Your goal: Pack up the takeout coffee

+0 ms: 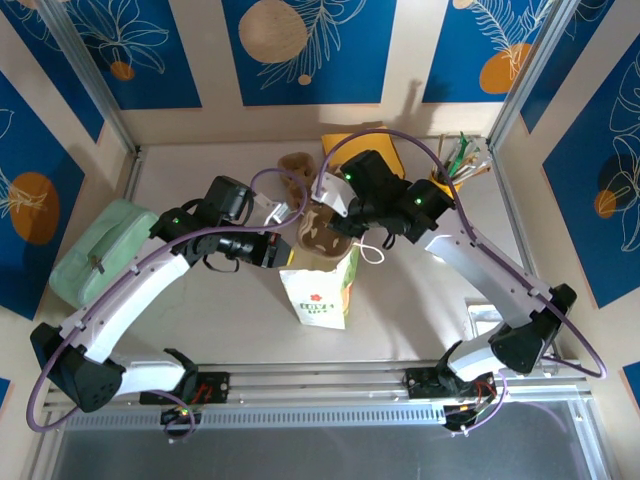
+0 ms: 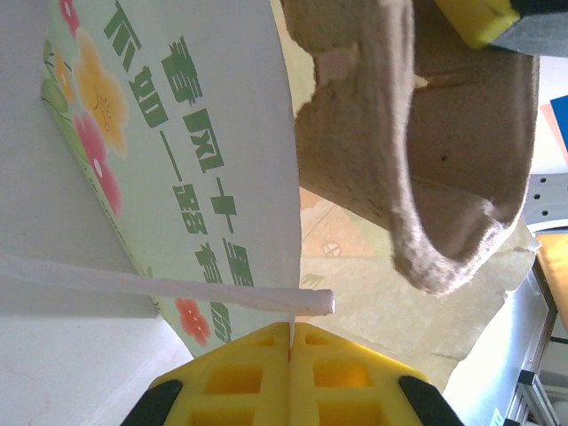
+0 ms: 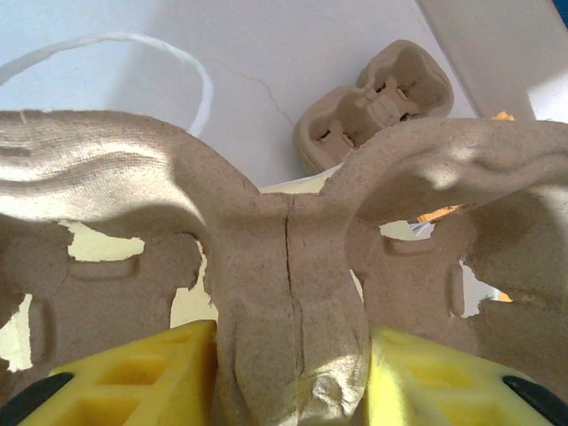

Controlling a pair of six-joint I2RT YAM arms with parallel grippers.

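Note:
My right gripper point(image 1: 335, 215) point(image 3: 288, 355) is part open around the middle ridge of a brown cardboard cup carrier point(image 1: 325, 238) point(image 3: 284, 257). The carrier hangs over the open mouth of the white paper bag point(image 1: 320, 292) point(image 2: 177, 133), which stands at the table's middle. On the bag's left side, my left gripper point(image 1: 283, 248) point(image 2: 291, 333) is shut on the thin paper edge of the rim, right by a white handle strip point(image 2: 177, 288). The left wrist view has the carrier point(image 2: 426, 160) tilted above the bag's opening. The takeout coffee is out of view.
A second brown carrier point(image 1: 297, 165) point(image 3: 373, 106) lies on the table behind the bag. A yellow cup with straws and sticks point(image 1: 455, 172) stands at the back right. A pale green pouch point(image 1: 105, 250) lies at the left edge. The bag's other handle point(image 1: 372, 252) loops to its right.

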